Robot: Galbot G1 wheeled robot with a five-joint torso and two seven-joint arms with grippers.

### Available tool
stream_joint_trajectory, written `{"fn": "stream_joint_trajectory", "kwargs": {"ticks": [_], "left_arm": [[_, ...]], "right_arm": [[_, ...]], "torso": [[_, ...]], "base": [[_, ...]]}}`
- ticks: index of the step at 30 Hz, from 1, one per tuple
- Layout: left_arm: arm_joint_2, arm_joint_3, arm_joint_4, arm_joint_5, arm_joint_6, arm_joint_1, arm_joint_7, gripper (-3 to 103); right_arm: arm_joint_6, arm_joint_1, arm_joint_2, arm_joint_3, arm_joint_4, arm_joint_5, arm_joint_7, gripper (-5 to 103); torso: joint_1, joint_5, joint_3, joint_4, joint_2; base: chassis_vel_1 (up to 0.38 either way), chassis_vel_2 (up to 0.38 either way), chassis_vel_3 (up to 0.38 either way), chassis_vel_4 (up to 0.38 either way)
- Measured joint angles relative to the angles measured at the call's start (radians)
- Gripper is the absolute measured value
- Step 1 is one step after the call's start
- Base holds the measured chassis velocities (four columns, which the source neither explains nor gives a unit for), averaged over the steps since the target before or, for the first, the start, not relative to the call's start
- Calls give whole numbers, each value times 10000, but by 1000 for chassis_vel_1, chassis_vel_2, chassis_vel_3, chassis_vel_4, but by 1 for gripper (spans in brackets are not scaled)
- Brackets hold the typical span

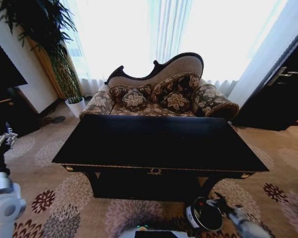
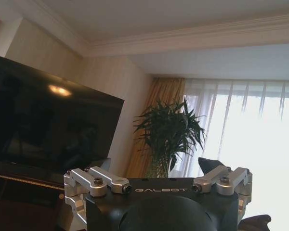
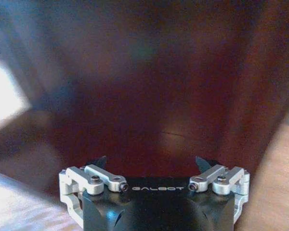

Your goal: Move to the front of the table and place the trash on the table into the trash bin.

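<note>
1. Sunlit curtains and a patterned sofa [image 1: 159, 94] fill the room behind the long black tabletop [image 1: 159, 141], which stands straight ahead of me on a flowered carpet [image 1: 64, 198].

2. Its glossy top reads as bare from my head view; I can pick out no bottle, paper bits or dark item on it, so I cannot say where any trash lies now.

3. The trash bin [image 1: 204, 214] sits on the carpet just in front of the tabletop, near my right side. It is small, round and black, with a pale label on its wall and a spot of red at its mouth that I cannot identify.

4. My right pincer [image 1: 219, 201] hovers at the bin's rim. In the right wrist view the right pincer [image 3: 153, 166] has its fingers spread apart and holds nothing, facing a dark reddish blur.

5. My left pincer [image 1: 4, 139] is raised at my left, well apart from the tabletop. In the left wrist view the left pincer [image 2: 154, 175] points at a television [image 2: 43, 125] and a tall plant [image 2: 168, 134]; it is wide open.

6. As a judgement, the bin looks light and stiff, easy to tip, so anything released should go straight down its mouth.
</note>
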Motion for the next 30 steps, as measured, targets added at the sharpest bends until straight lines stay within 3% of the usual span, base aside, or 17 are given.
{"fn": "stream_joint_trajectory", "kwargs": {"ticks": [1,2,6,12,17,26,30], "left_arm": [[-19,43,7,44,2,-18,0,100],[-19,43,7,44,2,-18,0,100],[-153,212,7,177,8,-82,-6,100],[-168,177,18,170,0,-87,-6,100],[-106,42,22,9,-12,-89,-11,100],[-46,78,13,-64,-19,-125,-15,100],[17,37,32,-190,-22,-125,-21,100]], "right_arm": [[69,-129,-22,245,147,48,-689,100],[69,-129,-22,245,147,48,-689,100],[271,-623,-54,1099,806,859,-2722,100],[215,-980,-106,1938,1590,1597,-4085,100],[-30,-1335,-327,3035,2183,2215,-5917,100],[-670,-1713,-659,3940,3058,3583,-6109,100],[-1136,-1813,-729,4129,3800,4718,-5519,100]], "torso": [[0,-1,0,1,0],[0,-1,0,1,0],[0,-4,0,4,1],[0,-2,0,5,1],[0,-5,0,4,1],[0,-4,0,4,1],[0,-4,1,5,1]], "base": [[0,0,0,0],[0,0,0,0],[0,0,0,0],[0,0,0,0],[0,0,0,0],[0,0,0,0],[0,0,0,0]]}}
